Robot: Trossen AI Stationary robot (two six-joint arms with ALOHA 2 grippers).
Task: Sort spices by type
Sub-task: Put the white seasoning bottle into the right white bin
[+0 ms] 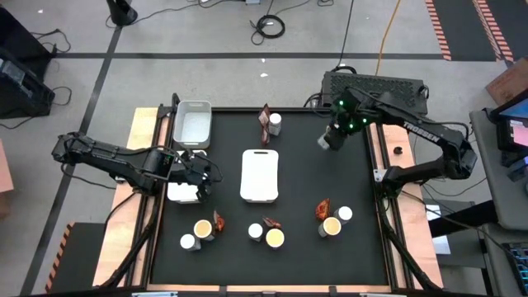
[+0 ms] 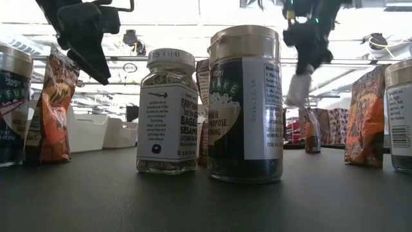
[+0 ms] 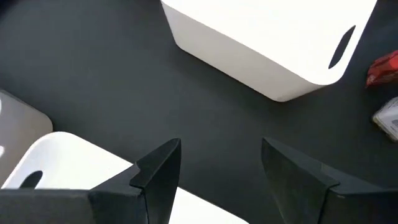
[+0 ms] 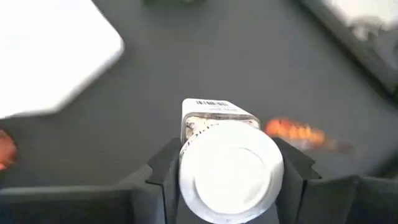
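Black-topped desk [image 1: 305, 239] carrying three white rectangular plastic trays: far-left [image 1: 192, 124], centre [image 1: 260, 175], left edge [image 1: 183, 191].

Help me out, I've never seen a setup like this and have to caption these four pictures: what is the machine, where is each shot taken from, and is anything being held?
It is a robot with two dark arms at a black table. One picture looks straight down, one looks level from the tabletop, and two come from cameras on the wrists. On the table lie white trays, small white-capped jars, yellow-topped tubs and reddish-brown packets. The right gripper is shut on a white-capped jar, lifted above the table's far right part. The left gripper is open and empty, hovering over a tray at the left edge.
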